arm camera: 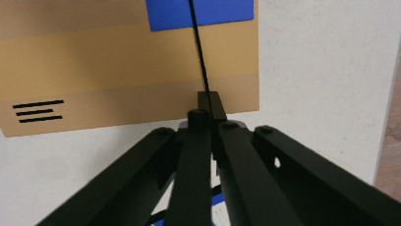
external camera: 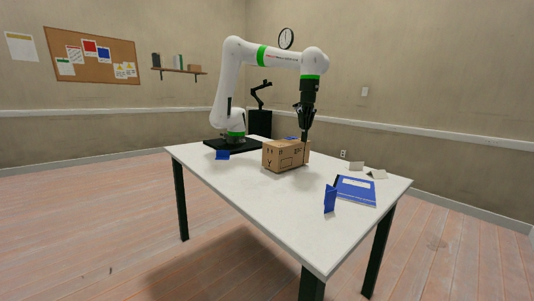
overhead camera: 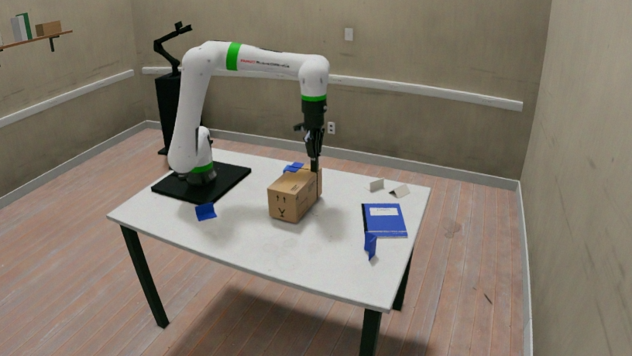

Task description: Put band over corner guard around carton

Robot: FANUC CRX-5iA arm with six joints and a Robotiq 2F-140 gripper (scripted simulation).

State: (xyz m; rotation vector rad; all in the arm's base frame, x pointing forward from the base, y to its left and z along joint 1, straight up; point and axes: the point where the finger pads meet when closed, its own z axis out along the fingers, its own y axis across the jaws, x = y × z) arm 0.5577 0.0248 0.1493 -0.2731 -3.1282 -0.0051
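Observation:
A brown carton stands on the white table near its middle. A blue corner guard sits on the carton's top far edge. A thin black band runs across the carton top, over the guard, and down the side near the carton's right end; in the wrist view it lies slightly slanted. My gripper points straight down at the carton's top edge, with its fingers shut on the band.
A spare blue guard lies by the arm's black base plate. A blue notebook lies at the right, with another blue guard upright beside it. Two white guards lie behind.

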